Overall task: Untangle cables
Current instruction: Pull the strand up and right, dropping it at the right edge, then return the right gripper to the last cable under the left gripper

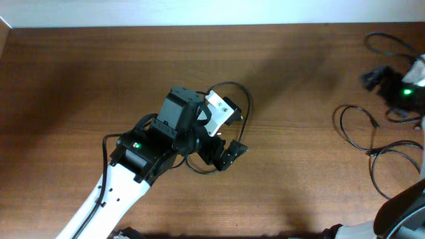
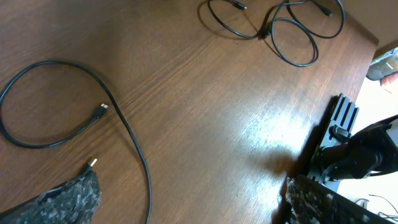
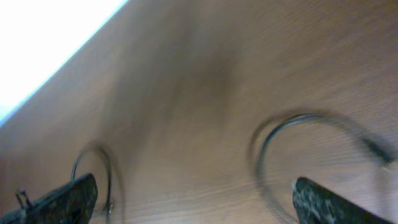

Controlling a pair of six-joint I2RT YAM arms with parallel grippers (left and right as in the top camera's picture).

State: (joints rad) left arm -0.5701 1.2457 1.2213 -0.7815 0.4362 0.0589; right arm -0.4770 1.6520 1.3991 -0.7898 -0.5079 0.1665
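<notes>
The job looks about partly done: one loose cable [image 2: 62,61] lies by itself near the middle of the desk [image 1: 80,79], curled in an open loop with both small plug ends [image 2: 99,112] free and nothing crossing it, so that one seems sorted out. Well apart from it, toward the right side of the desk, a bunch of cables [image 2: 264,32] is not yet separated; the loops overlap and meet at one pinched spot, and from these views I cannot tell whether that spot is a real knot or only cords lying across each other. Pulling those loops apart is what is left, as far as I can judge. Another thin loop shows at the far right corner in the overhead view, and I cannot tell whether it is part of the bunch. The left arm [image 1: 133,172] reaches in from the lower left over the middle of the desk, its wrist bent down above the loose cable, partly hiding it from above; its jaws are spread wide and grasp nothing, the two fingers [image 2: 68,199] well apart with the loose cable on the wood showing between them. The right arm [image 1: 405,89] sits at the right edge near the bunch; its wrist view is blurred, but its fingers [image 3: 62,202] stand wide with only wood and cable loops behind, so those jaws are released too
</notes>
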